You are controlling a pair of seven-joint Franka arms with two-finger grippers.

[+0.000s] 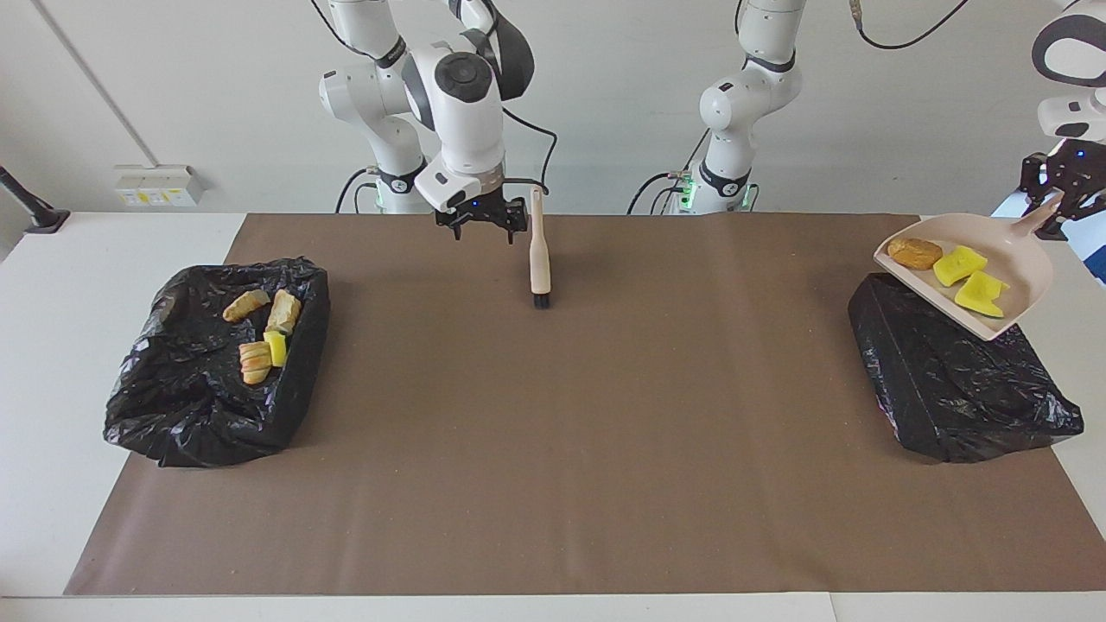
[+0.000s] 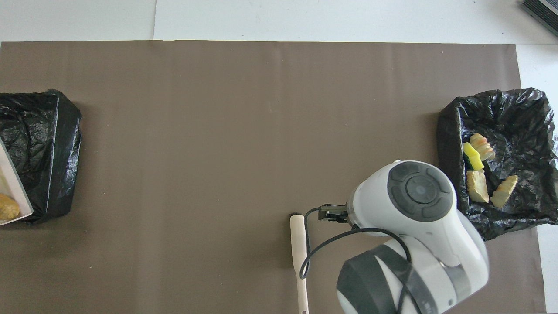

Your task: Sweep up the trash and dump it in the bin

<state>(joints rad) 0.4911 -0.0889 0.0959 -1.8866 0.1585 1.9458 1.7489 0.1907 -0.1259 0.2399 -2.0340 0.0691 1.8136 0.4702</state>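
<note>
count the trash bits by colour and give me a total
yellow bits: 3, two on the dustpan (), one in the bin at the right arm's end
brown bit: 1, on the dustpan
orange-and-white striped chunk: 1, in that bin ()
pale lumps: 2, in that bin
total: 7
</note>
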